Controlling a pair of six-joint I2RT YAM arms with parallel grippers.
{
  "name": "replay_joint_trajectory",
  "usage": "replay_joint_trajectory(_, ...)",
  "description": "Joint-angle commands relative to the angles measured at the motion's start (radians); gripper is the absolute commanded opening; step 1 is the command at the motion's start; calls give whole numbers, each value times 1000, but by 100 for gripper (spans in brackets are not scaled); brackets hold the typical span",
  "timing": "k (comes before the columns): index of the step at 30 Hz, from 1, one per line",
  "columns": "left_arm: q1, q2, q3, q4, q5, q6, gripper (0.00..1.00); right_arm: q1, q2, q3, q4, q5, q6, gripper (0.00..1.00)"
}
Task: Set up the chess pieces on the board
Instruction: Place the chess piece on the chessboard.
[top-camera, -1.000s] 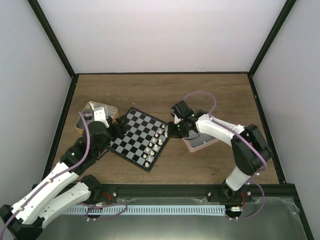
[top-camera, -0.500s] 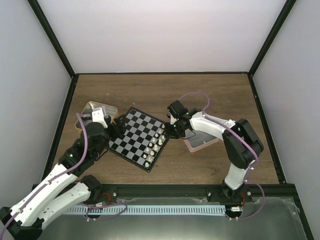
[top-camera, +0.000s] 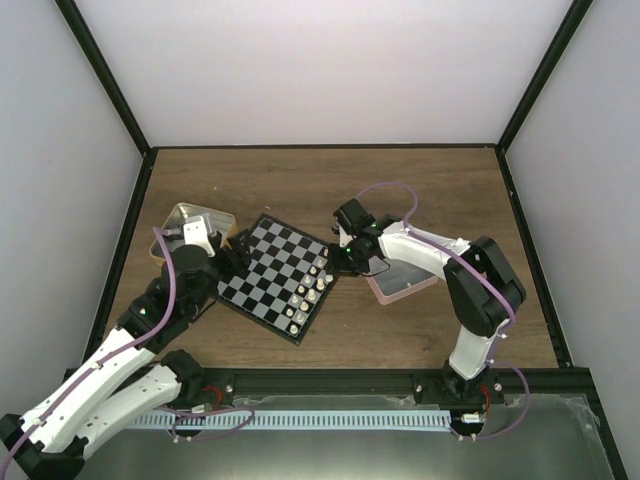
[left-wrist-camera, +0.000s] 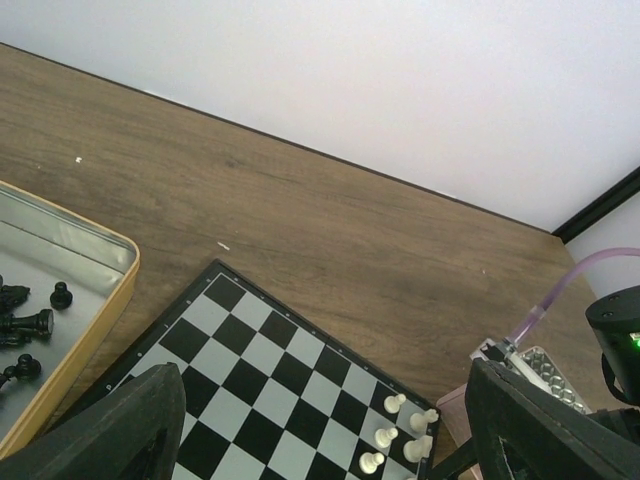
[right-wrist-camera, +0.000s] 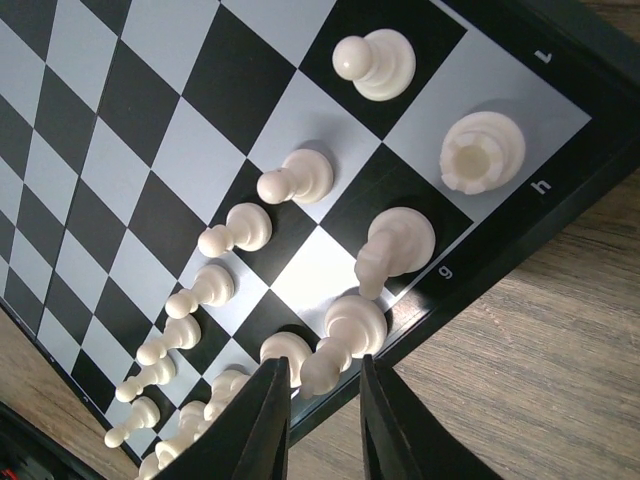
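Right wrist view showed you the relation that mattered. The small cream-white plastic chess piece (right-wrist-camera: 355, 325) stood directly under the right end effector (right-wrist-camera: 322, 372). It was in the edge row of the flat black-and-pale checked chessboard (right-wrist-camera: 120, 110), on the square next to the one marked g.

Its long axis was upright, so it pointed toward the camera, and its head lay between the two dark fingers. The jaws stood narrow, close on both sides of the head. Whether they pressed it or left a small gap, you could not tell from this picture.

The cream-white knight (right-wrist-camera: 395, 245) stood on the next square at one side, and another cream-white figure (right-wrist-camera: 285, 350) stood just beside at the other. By my judgement, your coming move had to go along the axis of the piece, straight away from the board, and not sideways.

The left end effector (left-wrist-camera: 320, 420) was spread wide and carried nothing. It was over the opposite side of the board, beside the gold metal tin (left-wrist-camera: 125, 275) where the small black plastic figures (left-wrist-camera: 30, 325) lay. So the right arm was the nearer one to this piece, and the left arm was nearer to the black ones.
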Motion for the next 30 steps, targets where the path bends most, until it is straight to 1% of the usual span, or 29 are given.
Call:
replay_joint_trajectory(1, 5, -14, -10, -1, -24, 10, 79, 13, 12, 45, -9, -9, -9, 21)
replay_joint_trajectory(14, 7, -13, -11, -4, -24, 9, 79, 19, 26, 35, 34, -32, 3, 10)
replay_joint_trajectory(22, 7, -12, -11, -5, -24, 7, 79, 19, 36, 35, 54, -10, 9, 9)
replay_joint_trajectory(26, 7, -11, -12, -6, -24, 8, 79, 19, 38, 42, 42, 6, 10, 11)
replay_joint_trajectory(30, 7, -10, -13, -6, -25, 7, 79, 19, 16, 46, 23, 20, 7, 22)
